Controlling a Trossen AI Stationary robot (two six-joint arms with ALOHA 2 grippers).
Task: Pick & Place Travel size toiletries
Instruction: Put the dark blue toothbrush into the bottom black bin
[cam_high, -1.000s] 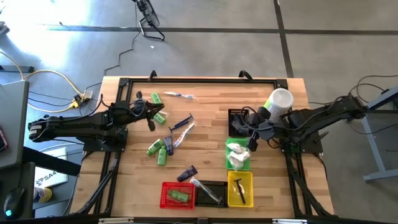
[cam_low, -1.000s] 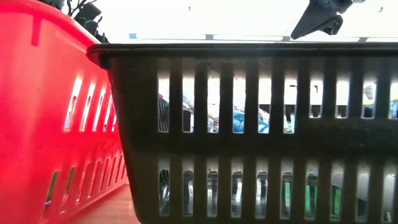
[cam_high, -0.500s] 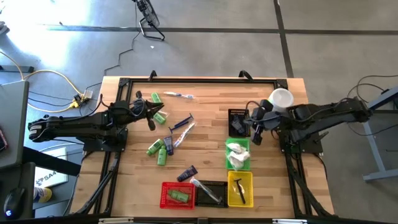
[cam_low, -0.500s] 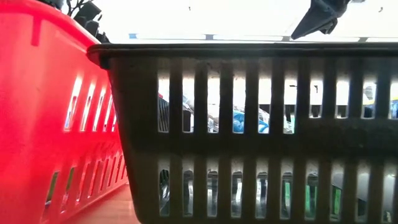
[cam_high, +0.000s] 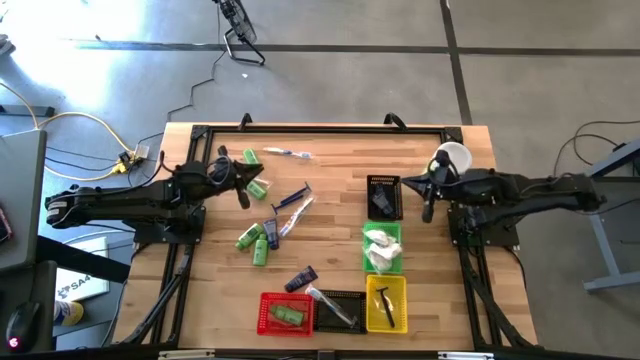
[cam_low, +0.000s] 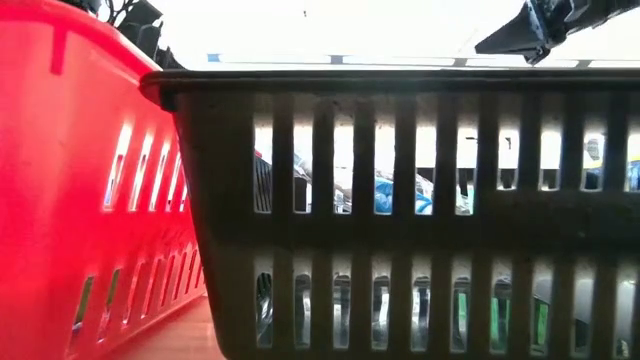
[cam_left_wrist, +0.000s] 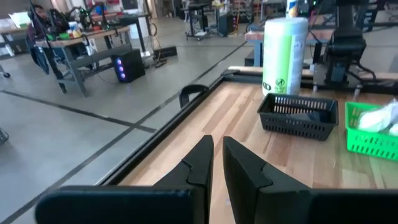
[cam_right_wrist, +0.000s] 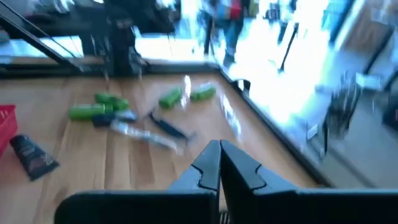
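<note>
On the table (cam_high: 330, 165), the mesh baskets along the right and near edges each take one kind. The clenched, empty right gripper (cam_high: 429, 208) hangs beside the black basket (cam_high: 384, 196); the left gripper (cam_high: 243, 190), nearly clenched and holding nothing, hovers above loose toiletries (cam_high: 262, 238) left of centre, seemingly ready to pick.

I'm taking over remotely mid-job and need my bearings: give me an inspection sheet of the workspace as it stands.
Surface: wooden table, black frame.
Job's things: loose green bottles, navy tube, toothbrush on the table's left half; some items already in baskets.
Clutter: red basket, black baskets, green basket, yellow basket; white wipes canister.
Grippers: left gripper shut, holding nothing visible; right gripper shut, empty, beside the wipes canister.
Cables: yellow cable on the floor at left.
Surroundings: concrete floor, workbenches beyond.
</note>
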